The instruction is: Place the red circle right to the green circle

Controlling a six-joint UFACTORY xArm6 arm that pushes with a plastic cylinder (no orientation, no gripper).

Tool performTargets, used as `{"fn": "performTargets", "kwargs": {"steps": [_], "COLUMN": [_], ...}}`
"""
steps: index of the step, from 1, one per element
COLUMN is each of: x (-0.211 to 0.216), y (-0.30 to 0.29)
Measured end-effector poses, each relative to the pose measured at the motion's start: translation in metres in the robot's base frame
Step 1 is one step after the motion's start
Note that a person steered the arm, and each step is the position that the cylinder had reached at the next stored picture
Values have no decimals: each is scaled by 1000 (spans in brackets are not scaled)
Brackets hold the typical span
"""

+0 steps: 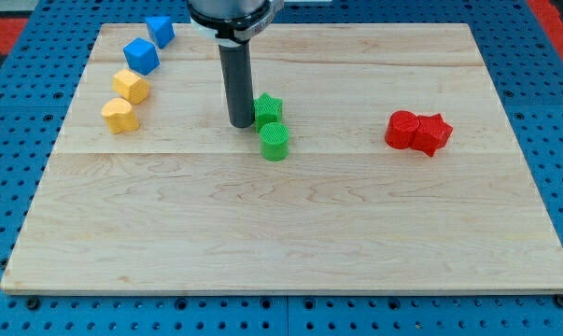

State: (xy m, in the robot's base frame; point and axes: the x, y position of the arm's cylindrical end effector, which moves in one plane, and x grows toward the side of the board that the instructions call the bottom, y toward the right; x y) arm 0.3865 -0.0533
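Note:
The red circle (402, 130) lies on the wooden board at the view's right, touching a red star-like block (431, 134) on its right side. The green circle (274, 141) sits near the board's middle, just below a green star-like block (267, 110). My tip (241, 123) rests on the board just left of the green star block and up-left of the green circle. The red circle is far to the right of my tip.
At the view's upper left lie two blue blocks (160, 31) (141, 56) and two yellow blocks (131, 86) (119, 116) in a curved row. The wooden board (290, 233) sits on a blue perforated table.

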Motion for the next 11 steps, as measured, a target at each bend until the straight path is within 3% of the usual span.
{"fn": "performTargets", "kwargs": {"steps": [3, 4, 5, 6, 8, 9, 10, 11], "x": [-40, -74, -77, -37, 33, 46, 26, 14], "y": [19, 35, 143, 231, 236, 201, 219, 199]}}
